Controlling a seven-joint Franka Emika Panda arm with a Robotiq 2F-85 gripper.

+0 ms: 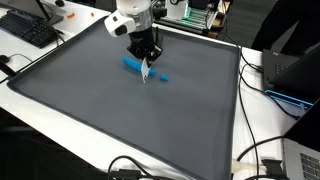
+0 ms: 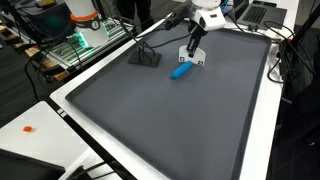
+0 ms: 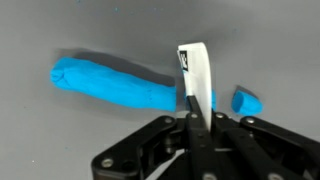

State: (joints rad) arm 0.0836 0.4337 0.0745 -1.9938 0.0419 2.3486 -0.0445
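Near the far edge of the desk [image 1: 100, 120], the tool [image 3: 192, 118] pinches a white blade [image 3: 195, 70] at the end of the blue roll [image 3: 110, 85]; one small piece [image 3: 246, 101] lies apart, a second is cut at the blade.

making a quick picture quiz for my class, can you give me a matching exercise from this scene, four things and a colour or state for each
Things:
1 roll
2 small piece
3 blade
4 mat

Descriptions:
a grey, lying under the others
b long, bright blue
c white, gripped at one end
d short, blue, lying apart

Pairs: 1-b, 2-d, 3-c, 4-a
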